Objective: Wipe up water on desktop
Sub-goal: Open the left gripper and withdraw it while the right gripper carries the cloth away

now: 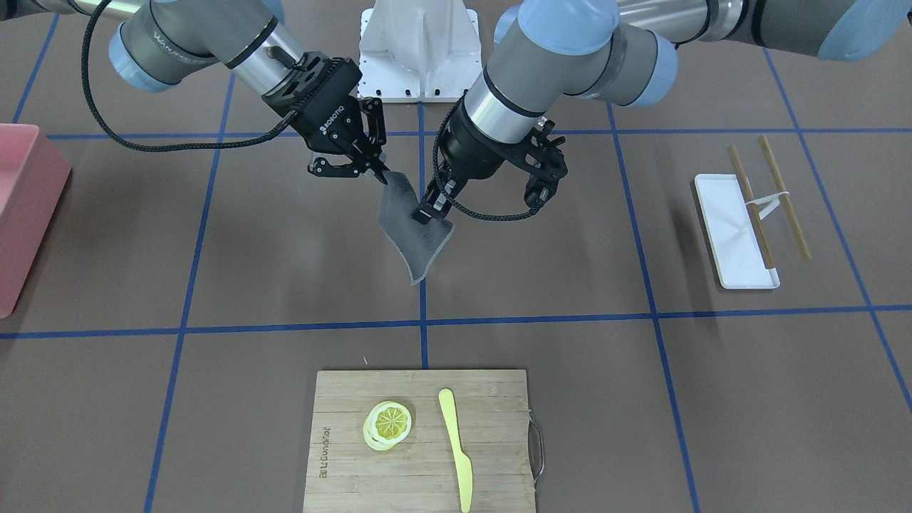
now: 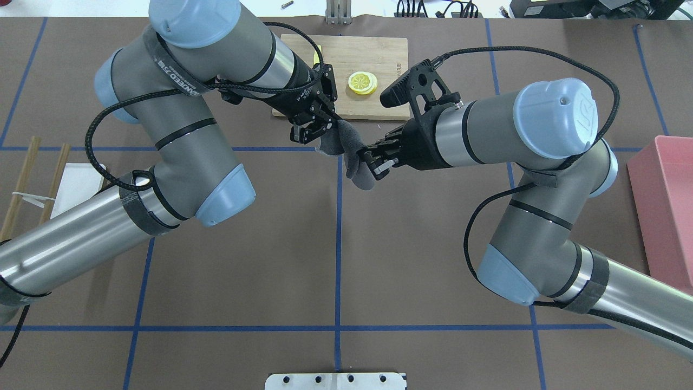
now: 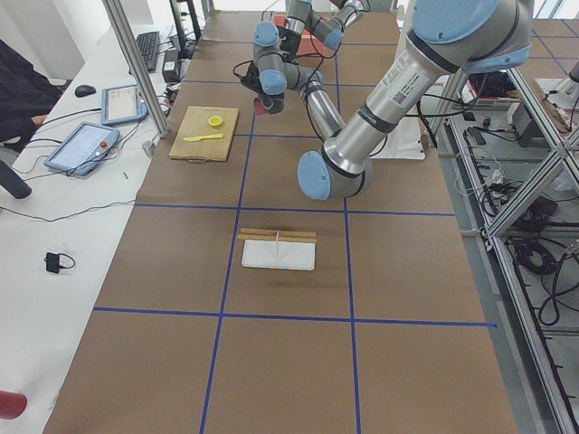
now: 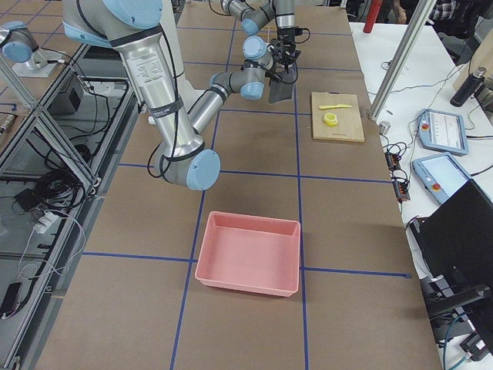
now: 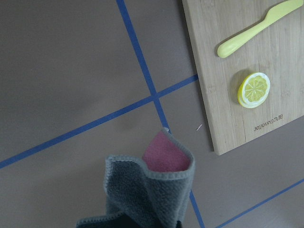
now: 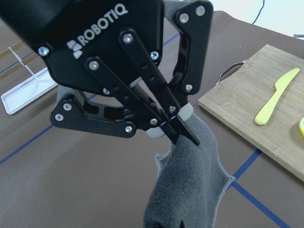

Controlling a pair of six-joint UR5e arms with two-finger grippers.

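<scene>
A grey cloth [image 1: 417,235] hangs in the air over the middle of the brown desktop [image 1: 285,249], held between both grippers. My right gripper [image 1: 381,173] is shut on the cloth's upper corner. My left gripper [image 1: 426,212] is shut on its edge a little lower. From overhead the cloth [image 2: 349,149] bunches between the left gripper [image 2: 326,128] and the right gripper [image 2: 369,160]. The right wrist view shows the left gripper [image 6: 187,135] pinching the cloth [image 6: 190,190]. The left wrist view shows the cloth [image 5: 142,190] with a pink inner face. I see no water on the desktop.
A bamboo cutting board [image 1: 491,399] with a lemon slice [image 1: 388,422] and a yellow knife [image 1: 456,449] lies beyond the cloth. A white tray [image 1: 734,235] with chopsticks [image 1: 784,199] is on my left, a pink bin [image 1: 21,206] on my right.
</scene>
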